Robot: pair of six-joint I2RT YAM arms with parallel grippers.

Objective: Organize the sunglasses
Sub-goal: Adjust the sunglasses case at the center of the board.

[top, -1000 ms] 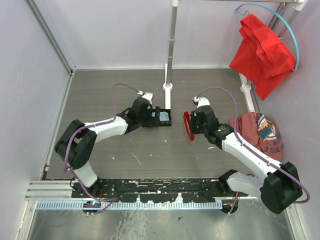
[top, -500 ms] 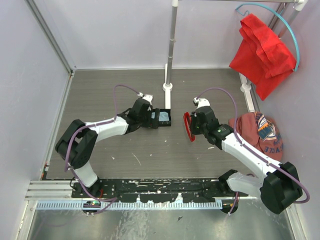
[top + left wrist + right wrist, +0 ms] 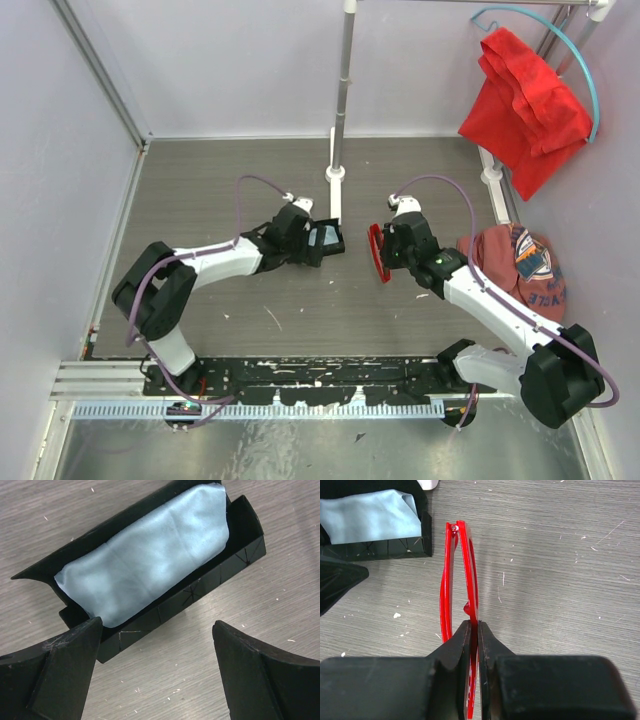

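- The left arm (image 3: 200, 262) reaches from the near left corner across the grey wood-grain table (image 3: 230, 180) towards the middle.
- The left gripper (image 3: 157, 625) stands spread wide with nothing clamped. In the wrist view its two dark fingers (image 3: 65, 665) frame the near long wall of the case. One tip overlaps the case's near corner; whether it touches there cannot be told.
- The black oblong case (image 3: 200, 587) lies open on the table, just ahead of that gripper and set at an angle to it.
- A pale blue cloth (image 3: 150, 555) fills the inside of the case from end to end.
- A metal pole (image 3: 340, 100) rises from a white foot on the table just behind the case.
- The sunglasses (image 3: 472, 577) are to the right of the case, near its end but apart from it. They are folded and turned edge-on, the thin red frame and arms pointing away from the right wrist camera. Whether they rest on the table cannot be told.
- The right gripper (image 3: 474, 625) is pinched tight on the near part of the red frame, one finger on each side.
- A crumpled faded-red fabric item with a blue printed patch (image 3: 525, 265) lies at the table's right edge, beside the right arm (image 3: 490, 310).
- A bright red cloth (image 3: 525, 105) hangs at the upper right, above the table.
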